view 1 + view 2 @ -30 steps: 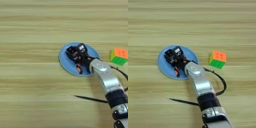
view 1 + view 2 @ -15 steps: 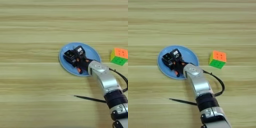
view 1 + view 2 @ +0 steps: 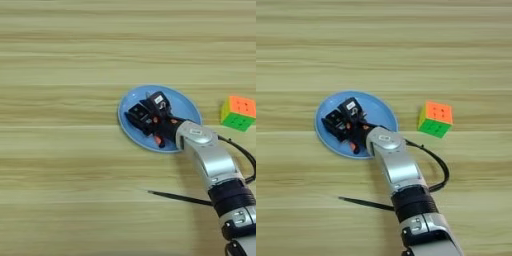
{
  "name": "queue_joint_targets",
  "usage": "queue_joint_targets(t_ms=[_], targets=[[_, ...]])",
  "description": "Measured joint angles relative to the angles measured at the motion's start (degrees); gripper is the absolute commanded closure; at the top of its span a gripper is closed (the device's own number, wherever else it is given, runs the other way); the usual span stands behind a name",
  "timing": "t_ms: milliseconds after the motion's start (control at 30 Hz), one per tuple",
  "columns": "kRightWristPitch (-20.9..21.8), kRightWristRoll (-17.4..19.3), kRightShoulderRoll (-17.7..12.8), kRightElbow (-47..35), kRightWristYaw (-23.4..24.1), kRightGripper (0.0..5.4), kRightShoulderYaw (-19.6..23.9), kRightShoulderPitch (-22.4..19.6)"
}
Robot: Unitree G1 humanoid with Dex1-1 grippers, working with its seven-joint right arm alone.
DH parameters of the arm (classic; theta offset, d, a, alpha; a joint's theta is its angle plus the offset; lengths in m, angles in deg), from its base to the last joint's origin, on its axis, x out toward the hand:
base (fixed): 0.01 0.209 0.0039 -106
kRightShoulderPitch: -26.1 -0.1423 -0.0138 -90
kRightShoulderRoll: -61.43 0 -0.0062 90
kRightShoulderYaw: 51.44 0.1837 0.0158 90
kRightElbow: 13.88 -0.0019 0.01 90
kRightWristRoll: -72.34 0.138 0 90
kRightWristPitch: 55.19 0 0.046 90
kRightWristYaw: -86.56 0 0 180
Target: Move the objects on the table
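Tool (image 3: 149,116) sits over the blue plate (image 3: 185,104) in the left eye view, black fingers spread apart around something orange and black I cannot make out. At 3 o'clock from the plate stands the puzzle cube (image 3: 239,113); at 6 o'clock lies the black stick (image 3: 175,197). Right eye view: same table (image 3: 301,200), cube well apart from plate.
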Motion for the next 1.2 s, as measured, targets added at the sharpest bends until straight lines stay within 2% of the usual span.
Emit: queue_joint_targets(t_ms=[167, 400, 567, 767, 1067, 1200], targets=[[-0.1, 0.02, -0.18, -1.65, 0.03, 1.27, 0.06, 0.61], [-1.34, 1.18, -0.72, -8.98, 0.52, 0.58, 2.15, 1.57], [-2.81, 1.28, -1.2, -12.47, 1.77, 0.03, 3.52, 4.09], [-5.94, 1.48, -2.48, -16.25, 2.8, 0.03, 4.85, 6.5], [-9.31, 2.27, -3.5, -17.28, 2.96, 0.03, 6.38, 9.56], [-12.52, 4.28, -3.49, -17.22, 2.66, 0.03, 6.85, 10.29]])
